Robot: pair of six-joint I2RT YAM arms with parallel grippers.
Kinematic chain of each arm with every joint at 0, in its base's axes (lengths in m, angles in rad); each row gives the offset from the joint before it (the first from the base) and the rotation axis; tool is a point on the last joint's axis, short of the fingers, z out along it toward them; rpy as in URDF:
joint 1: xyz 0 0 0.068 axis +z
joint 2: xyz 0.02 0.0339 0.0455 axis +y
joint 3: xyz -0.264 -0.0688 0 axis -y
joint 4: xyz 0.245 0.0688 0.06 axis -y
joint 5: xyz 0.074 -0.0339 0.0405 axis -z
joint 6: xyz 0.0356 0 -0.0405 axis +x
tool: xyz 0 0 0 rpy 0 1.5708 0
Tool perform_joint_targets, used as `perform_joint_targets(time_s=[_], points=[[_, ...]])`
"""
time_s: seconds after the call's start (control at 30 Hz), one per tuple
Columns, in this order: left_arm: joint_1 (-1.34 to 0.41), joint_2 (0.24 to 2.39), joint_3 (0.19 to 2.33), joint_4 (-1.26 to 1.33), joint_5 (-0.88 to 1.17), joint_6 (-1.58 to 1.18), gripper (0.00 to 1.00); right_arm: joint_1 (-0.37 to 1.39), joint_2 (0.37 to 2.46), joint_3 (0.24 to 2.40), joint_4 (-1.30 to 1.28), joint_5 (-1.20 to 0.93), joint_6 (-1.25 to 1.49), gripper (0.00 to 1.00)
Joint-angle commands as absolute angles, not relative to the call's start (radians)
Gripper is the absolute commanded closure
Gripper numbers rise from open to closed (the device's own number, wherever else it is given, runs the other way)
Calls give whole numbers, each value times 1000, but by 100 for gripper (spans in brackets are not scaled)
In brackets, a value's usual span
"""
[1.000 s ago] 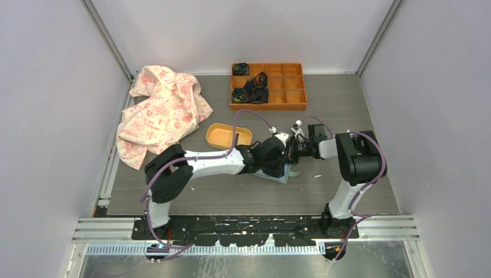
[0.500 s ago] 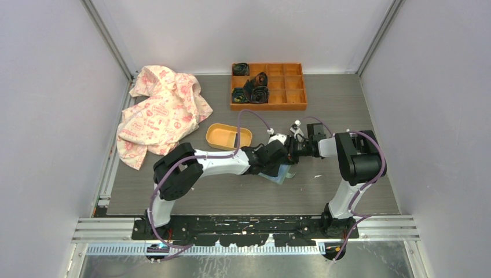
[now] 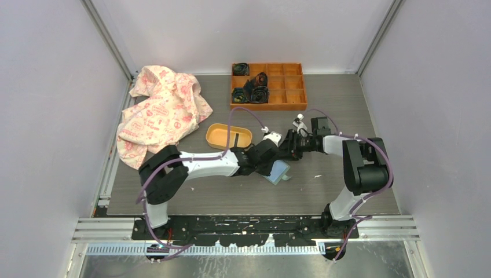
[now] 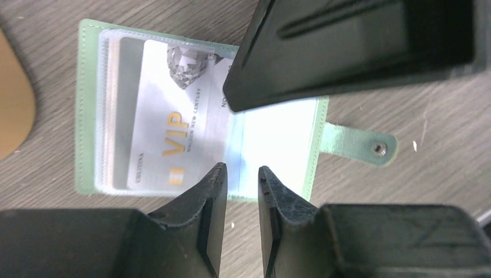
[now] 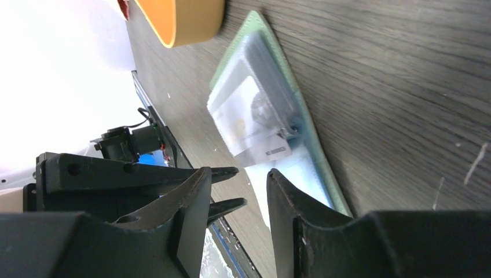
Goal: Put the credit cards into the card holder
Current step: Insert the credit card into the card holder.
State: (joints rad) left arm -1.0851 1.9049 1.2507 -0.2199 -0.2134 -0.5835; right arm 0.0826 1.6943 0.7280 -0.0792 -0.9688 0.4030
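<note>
The pale mint-green card holder lies open and flat on the table, its snap tab pointing away from the sleeves. A whitish-grey card marked VIP sits in its clear sleeves and also shows in the right wrist view. My left gripper hovers at the holder's edge, jaws a narrow gap apart and empty; it is left of the holder in the top view. My right gripper is open and empty just above the holder, behind it in the top view. No other cards show.
A yellow-orange oval dish sits just left of the grippers. An orange compartment tray with dark rolled items stands at the back. A pink-patterned cloth is heaped at the back left.
My left gripper has drawn back to the left off the card holder, which now lies more exposed. My right gripper has opened wider, and its arm has swung outward.
</note>
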Motion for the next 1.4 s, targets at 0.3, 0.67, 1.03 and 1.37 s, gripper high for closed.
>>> perform_joint_targets(time_s=[0.3, 0.67, 1.03, 1.37], points=[[-981, 1583, 1024, -117, -143, -481, 76, 73, 1509, 799, -279, -895, 269, 91], [-880, 1724, 1132, -217, -108, -418, 83, 179, 1635, 800, -314, -762, 305, 99], [-868, 1854, 1226, -281, -110, -377, 84, 224, 1707, 833, -286, -719, 370, 99], [-868, 1862, 1178, -256, -43, -391, 86, 258, 1762, 928, -326, -735, 368, 99]])
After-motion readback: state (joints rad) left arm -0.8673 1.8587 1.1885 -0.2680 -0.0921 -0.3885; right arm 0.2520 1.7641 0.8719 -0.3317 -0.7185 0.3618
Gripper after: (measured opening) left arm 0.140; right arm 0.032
